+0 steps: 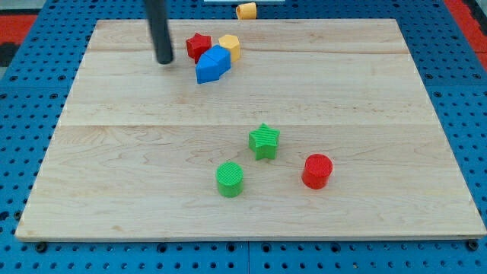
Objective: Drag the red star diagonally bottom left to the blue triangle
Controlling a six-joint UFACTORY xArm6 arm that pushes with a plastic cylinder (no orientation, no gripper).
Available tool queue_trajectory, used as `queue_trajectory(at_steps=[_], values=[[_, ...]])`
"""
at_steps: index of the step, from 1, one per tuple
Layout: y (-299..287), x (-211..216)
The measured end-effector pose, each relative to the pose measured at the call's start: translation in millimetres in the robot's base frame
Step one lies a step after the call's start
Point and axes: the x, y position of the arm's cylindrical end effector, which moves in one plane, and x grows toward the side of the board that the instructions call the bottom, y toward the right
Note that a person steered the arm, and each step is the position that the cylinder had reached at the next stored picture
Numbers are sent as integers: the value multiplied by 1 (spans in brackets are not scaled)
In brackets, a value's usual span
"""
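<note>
The red star (198, 46) lies near the view's top, a little left of centre. It touches a blue block (212, 65) just below and to its right, whose shape looks wedge-like. A yellow block (230, 46) sits right of the star, against the blue block. My tip (164, 60) is on the board just left of the red star, a small gap apart from it.
A green star (264, 141), a green cylinder (230, 180) and a red cylinder (317, 170) stand in the lower middle of the wooden board (114, 152). An orange-yellow block (246, 10) lies off the board at the view's top.
</note>
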Motion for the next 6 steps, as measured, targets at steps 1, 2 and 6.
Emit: queue_trajectory(at_steps=[1,2,6], values=[[-65,-25],[-11,-72],[58,-4]])
